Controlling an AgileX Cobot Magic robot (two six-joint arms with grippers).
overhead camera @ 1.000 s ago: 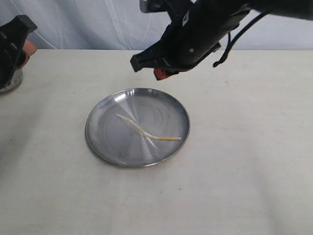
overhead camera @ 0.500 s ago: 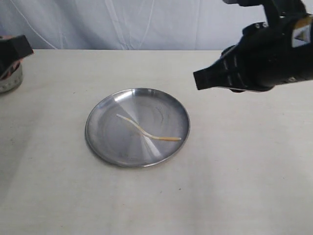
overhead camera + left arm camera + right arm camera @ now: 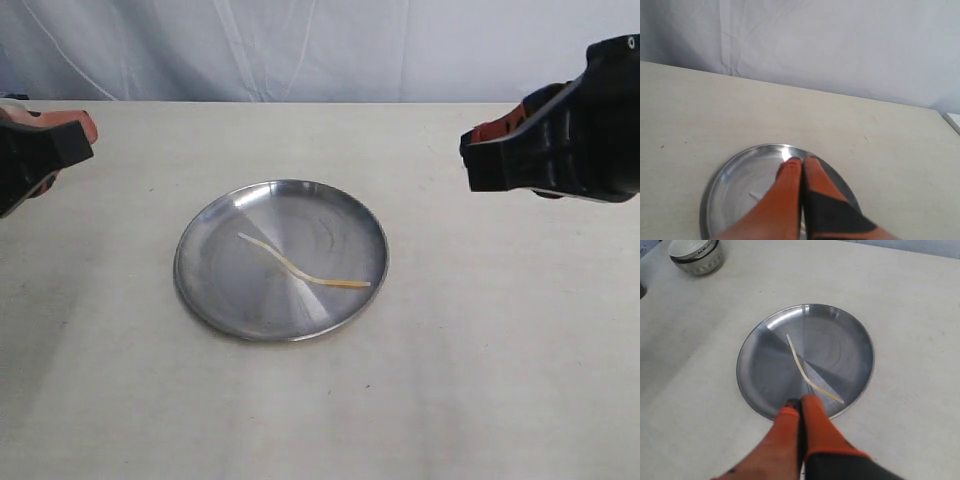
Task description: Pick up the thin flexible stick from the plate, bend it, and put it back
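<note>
The shiny steel plate (image 3: 210,290) sits mid-table, also seen from the wrists as plate (image 3: 850,335) and plate (image 3: 735,170). On it lies the thin flexible stick (image 3: 300,270), a pale yellow strand with a gentle wavy bend, shown as stick (image 3: 807,375) in the right wrist view; a short bit of it (image 3: 754,196) shows beside the left fingers. My left gripper (image 3: 802,160) is shut and empty, held high at the table's left edge (image 3: 75,130). My right gripper (image 3: 801,401) (image 3: 490,135) is shut and empty, raised to the right of the plate.
A white ceramic bowl (image 3: 695,255) stands at a far corner of the beige table (image 3: 480,380). A pale cloth backdrop (image 3: 320,50) hangs behind the table. A white object's corner (image 3: 954,120) shows at the table's edge.
The right arm has swung from above the plate's far rim out to the right side. The left arm has shifted a little at the left edge. The stick has not moved.
</note>
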